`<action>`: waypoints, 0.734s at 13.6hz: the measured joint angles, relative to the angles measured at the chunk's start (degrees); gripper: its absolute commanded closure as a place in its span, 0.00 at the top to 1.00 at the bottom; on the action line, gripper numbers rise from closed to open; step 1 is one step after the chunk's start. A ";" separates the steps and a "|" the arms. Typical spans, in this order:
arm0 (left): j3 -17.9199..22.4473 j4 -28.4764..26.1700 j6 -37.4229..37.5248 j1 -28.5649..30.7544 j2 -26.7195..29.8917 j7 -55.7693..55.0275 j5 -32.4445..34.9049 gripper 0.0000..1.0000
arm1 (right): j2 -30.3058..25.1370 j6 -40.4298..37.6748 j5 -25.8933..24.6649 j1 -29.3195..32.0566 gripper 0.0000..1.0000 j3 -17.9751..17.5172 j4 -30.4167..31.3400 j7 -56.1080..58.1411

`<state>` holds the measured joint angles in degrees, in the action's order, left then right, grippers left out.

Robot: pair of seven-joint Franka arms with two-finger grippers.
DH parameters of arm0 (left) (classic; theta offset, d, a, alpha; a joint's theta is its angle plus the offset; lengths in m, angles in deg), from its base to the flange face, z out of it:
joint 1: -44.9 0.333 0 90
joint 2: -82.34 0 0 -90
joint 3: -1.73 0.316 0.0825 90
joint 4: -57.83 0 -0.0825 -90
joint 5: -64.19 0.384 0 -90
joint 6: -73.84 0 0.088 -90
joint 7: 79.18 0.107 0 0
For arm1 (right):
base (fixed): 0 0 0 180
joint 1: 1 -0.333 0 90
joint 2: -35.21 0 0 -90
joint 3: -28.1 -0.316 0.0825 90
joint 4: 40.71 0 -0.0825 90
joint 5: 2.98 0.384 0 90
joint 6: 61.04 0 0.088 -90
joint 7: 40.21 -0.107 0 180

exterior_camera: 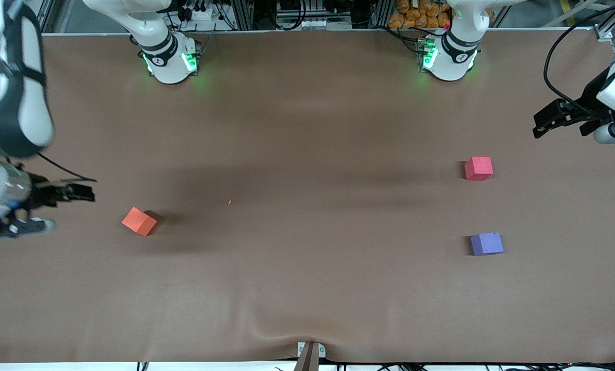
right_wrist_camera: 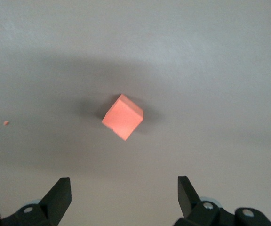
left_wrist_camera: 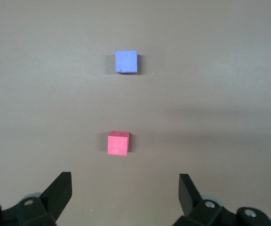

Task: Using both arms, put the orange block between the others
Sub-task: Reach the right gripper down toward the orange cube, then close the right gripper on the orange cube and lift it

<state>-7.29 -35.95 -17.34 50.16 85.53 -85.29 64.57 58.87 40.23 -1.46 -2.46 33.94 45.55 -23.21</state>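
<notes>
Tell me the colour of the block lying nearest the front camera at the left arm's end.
Purple-blue block, clearest in the left wrist view.

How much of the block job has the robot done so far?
Nothing is done yet. The orange block sits alone at the right arm's end of the table, apart from the red block and purple block. Both the right claw and left claw are open and empty. Grabbing, carrying and placing are all left.
</notes>
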 measured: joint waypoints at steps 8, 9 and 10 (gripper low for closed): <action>0.39 0.80 0.13 0.76 0.20 0.30 0.00 1.00 | 12.76 14.49 0.00 -0.06 1.00 -0.09 3.46 22.61; 0.39 0.81 0.13 0.76 0.20 0.60 0.00 1.00 | 13.07 14.42 0.00 -0.10 1.00 -0.14 3.61 23.27; 0.39 0.81 0.13 0.76 0.20 1.05 0.00 1.00 | 13.15 14.23 0.00 -0.19 1.00 -0.19 3.82 23.69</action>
<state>-6.90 -35.13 -17.21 50.92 85.73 -84.25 64.57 72.02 54.47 -1.46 -2.66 33.75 49.37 0.48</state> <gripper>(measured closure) 0.000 0.000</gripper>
